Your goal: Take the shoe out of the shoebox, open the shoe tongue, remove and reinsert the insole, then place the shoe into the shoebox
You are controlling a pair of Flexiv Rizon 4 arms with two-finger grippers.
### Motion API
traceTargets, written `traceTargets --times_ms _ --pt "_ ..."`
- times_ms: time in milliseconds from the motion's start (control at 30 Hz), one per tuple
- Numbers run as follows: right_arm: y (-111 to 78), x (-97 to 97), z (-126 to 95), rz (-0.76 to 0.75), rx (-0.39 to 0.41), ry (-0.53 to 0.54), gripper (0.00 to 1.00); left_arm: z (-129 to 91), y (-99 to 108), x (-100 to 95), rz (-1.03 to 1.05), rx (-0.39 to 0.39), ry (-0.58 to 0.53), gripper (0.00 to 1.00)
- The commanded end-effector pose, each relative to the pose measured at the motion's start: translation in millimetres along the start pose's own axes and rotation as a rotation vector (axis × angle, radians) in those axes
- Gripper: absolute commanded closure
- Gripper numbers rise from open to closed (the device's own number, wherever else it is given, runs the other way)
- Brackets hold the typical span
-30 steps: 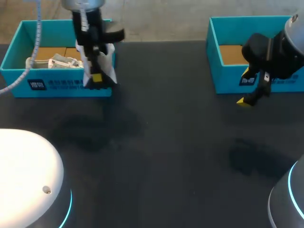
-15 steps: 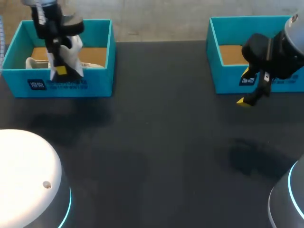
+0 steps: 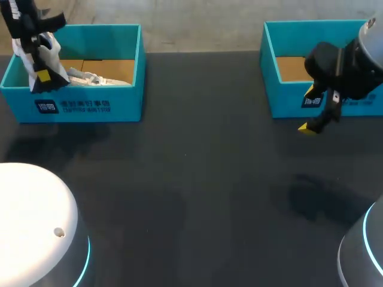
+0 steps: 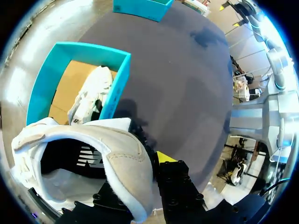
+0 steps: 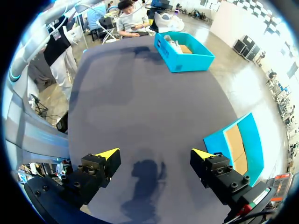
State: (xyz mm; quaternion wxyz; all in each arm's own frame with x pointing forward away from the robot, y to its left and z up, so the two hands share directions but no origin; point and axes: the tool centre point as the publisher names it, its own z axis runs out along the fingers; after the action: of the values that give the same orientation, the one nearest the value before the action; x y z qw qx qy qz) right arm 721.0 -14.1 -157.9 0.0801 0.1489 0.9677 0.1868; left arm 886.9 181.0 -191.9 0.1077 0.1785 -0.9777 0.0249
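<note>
A wide stretch of dark desk point(image 3: 203, 179) lies open between the left teal cardboard shoebox point(image 3: 90, 109) and the right teal cardboard shoebox point(image 3: 287, 103). A white laced shoe point(image 3: 96, 78) covers much of the left box's floor, and a white sneaker point(image 3: 54, 60) clamped in the left end effector point(image 3: 42, 76) hangs over its left end.

— What else sits there?
— A dark counter point(image 3: 209, 179), with a teal box point(image 3: 287, 100) at its far right corner.
— Anything in the box?
— Only its brown cardboard floor shows.
</note>
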Motion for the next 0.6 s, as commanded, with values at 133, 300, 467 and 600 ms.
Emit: traceTargets --times_ms 133,300,467,600 --pt "0.9 -1.2 2 0.001 0.003 0.001 0.00 5 7 -27.1 -0.010 -0.010 0.016 1.00" --pt "0.9 -1.2 2 0.001 0.003 0.001 0.00 1 16 -53.5 -0.042 -0.026 0.024 1.00" --pt "0.9 -1.2 2 0.001 0.003 0.001 0.00 -4 22 -76.8 -0.044 -0.049 0.012 1.00" --pt "0.9 -1.2 2 0.001 0.003 0.001 0.00 -8 20 -91.3 -0.030 -0.068 -0.002 1.00"
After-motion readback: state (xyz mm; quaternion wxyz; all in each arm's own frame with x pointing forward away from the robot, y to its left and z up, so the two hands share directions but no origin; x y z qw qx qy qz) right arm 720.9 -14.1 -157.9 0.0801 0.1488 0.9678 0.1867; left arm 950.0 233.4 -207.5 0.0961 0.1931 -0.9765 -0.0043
